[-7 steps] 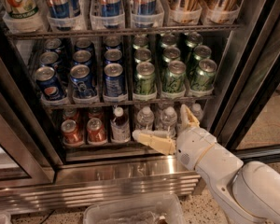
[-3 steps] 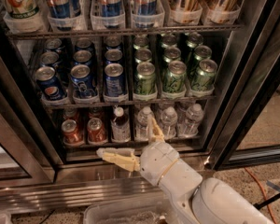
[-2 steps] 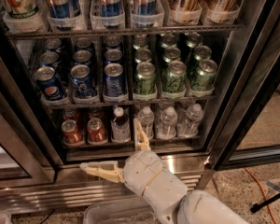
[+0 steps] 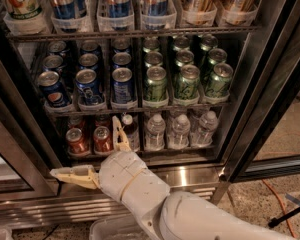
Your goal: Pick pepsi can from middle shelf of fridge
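Tool [image 4: 85, 146] — fingers spread wide, holding nothing — is sliding leftward along the fridge [image 4: 195, 176] base, now sitting before the red cans [image 4: 90, 140]. Pepsi can [image 4: 53, 90] is standing untouched at front left of the middle shelf [image 4: 140, 106]; tool is probably lining up beneath it.

Fridge [image 4: 190, 176] stands open. The gripper [image 4: 85, 146] hangs low, fingers spread wide, in front of the red cans [image 4: 90, 140], under the middle shelf [image 4: 140, 105]. Up there, the pepsi can [image 4: 52, 90] is front-left, blue neighbours [image 4: 88, 86] packed beside and behind, door frame [image 4: 27, 116] close on its left. Slim gap over the tops, below the upper rack [image 4: 135, 33].
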Robot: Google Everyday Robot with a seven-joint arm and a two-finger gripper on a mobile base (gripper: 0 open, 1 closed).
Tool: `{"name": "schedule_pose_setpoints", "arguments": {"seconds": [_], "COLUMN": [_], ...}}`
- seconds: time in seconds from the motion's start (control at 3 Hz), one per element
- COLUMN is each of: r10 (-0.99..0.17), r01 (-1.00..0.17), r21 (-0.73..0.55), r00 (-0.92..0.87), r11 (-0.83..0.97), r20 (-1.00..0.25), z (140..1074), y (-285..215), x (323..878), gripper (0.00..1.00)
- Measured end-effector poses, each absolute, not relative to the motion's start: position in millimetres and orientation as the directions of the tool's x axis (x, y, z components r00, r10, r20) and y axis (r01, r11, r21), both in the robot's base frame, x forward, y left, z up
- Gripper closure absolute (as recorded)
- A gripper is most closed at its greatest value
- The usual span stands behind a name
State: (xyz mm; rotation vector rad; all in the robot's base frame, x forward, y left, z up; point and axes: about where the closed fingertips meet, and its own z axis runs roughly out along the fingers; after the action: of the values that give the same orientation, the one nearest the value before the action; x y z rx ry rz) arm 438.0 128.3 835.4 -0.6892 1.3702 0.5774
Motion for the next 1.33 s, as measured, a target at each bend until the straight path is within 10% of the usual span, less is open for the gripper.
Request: {"name": "schedule_pose_setpoints", "arguments": {"seconds": [1.33], "r10": [-0.013], "r01": [-0.692], "r21": [-0.091], "r00": [0.117], "r11": [0.716], "r20": [-0.993], "z": [834.0], "y": [170.1], "x": [494.3], "gripper": [0.00]}}
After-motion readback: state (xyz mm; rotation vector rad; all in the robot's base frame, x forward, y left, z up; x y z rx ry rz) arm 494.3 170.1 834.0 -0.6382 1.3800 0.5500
